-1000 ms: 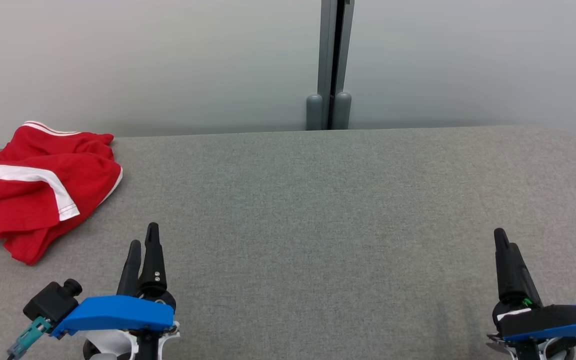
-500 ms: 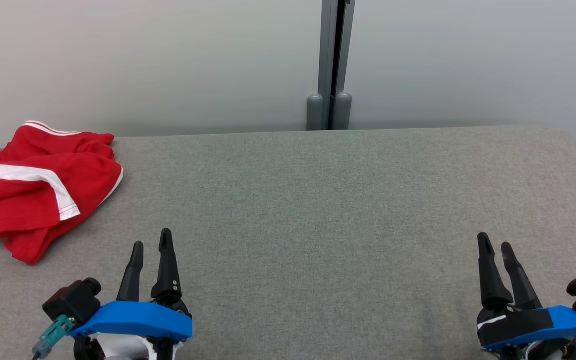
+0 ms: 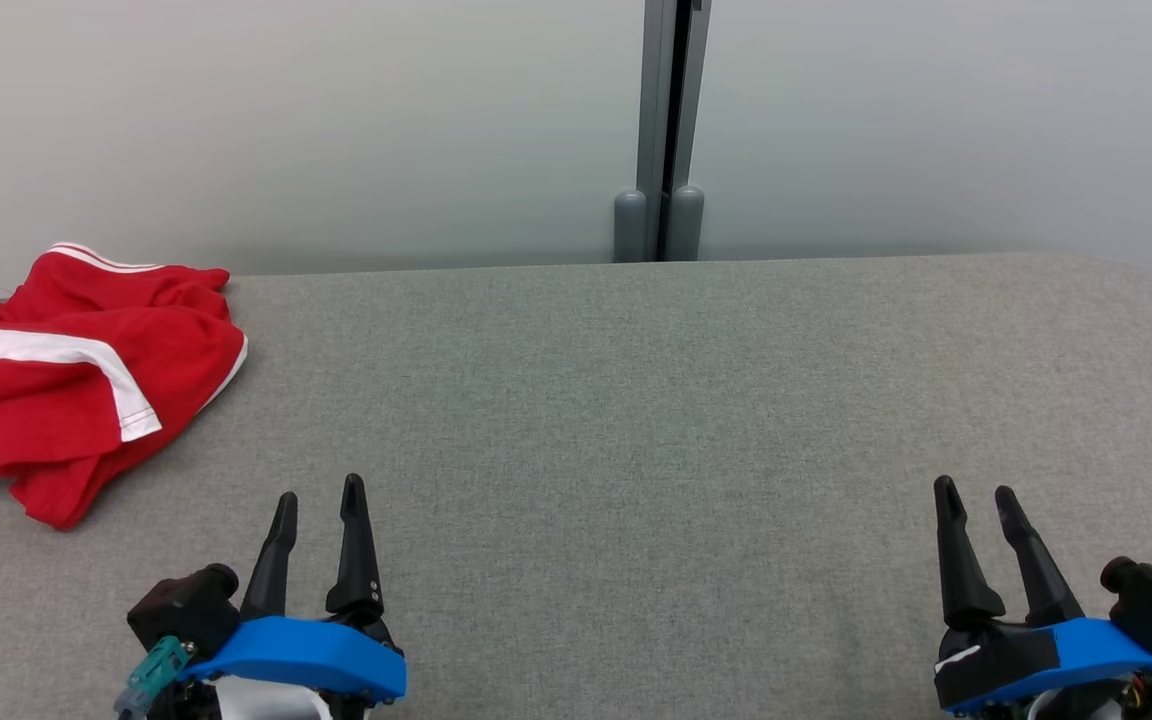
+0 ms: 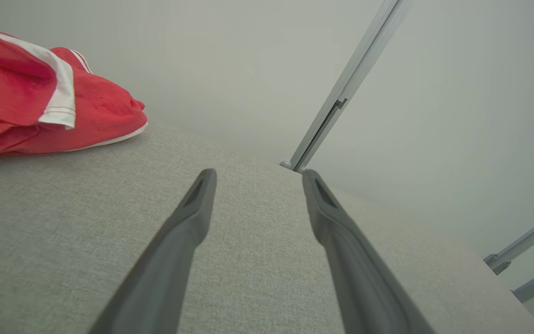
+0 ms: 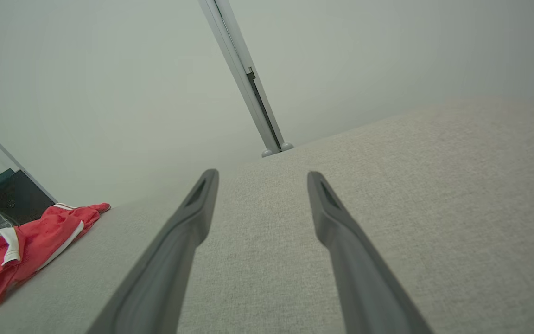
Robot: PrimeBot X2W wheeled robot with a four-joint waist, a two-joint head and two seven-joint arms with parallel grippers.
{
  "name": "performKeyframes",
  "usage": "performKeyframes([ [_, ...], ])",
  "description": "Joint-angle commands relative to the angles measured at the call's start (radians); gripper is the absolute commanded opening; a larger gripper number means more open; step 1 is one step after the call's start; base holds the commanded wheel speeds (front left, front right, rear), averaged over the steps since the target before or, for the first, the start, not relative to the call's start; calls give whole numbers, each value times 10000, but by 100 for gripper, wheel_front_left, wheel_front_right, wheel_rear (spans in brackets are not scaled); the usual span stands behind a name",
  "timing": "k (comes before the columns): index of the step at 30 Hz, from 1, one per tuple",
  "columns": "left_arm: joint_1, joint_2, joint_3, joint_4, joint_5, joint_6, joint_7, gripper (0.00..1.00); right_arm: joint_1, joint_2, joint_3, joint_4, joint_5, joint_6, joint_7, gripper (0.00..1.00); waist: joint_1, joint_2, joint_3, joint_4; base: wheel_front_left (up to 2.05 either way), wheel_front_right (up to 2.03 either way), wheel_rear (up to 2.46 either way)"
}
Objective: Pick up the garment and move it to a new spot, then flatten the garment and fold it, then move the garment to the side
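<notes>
**Red garment point(image 3: 76, 380) bunched far left, nothing held**

The garment (white-striped) is crumpled at the grey surface's point(image 3: 636, 400) far-left corner. The left gripper point(image 3: 319, 489) and right gripper point(image 3: 974, 487) are held wide open, nothing grasped, well apart from it.

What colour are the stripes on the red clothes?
White. The crumpled red cloth garment has white stripes along its edges, clearest in the head view.

Left hand point(image 3: 319, 489), right hand point(image 3: 974, 486): fingers apart.
</notes>
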Motion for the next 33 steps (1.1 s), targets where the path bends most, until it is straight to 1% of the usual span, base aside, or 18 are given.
performKeyframes([
  [1,-109,43,-22,-29,239,-23,-100,100,-105,-89,-37,-46,-303,29,-111,100,0,0,4,5,0,0,0],
  [18,-140,44,-150,636,1648,64,-515,100,-149,-106,-115,313,-2133,29,-527,100,0,0,-8,51,0,0,0],
  [33,-118,42,-241,883,2662,68,-811,100,-125,-119,-126,365,-3288,34,-829,100,0,0,-14,50,0,0,0],
])
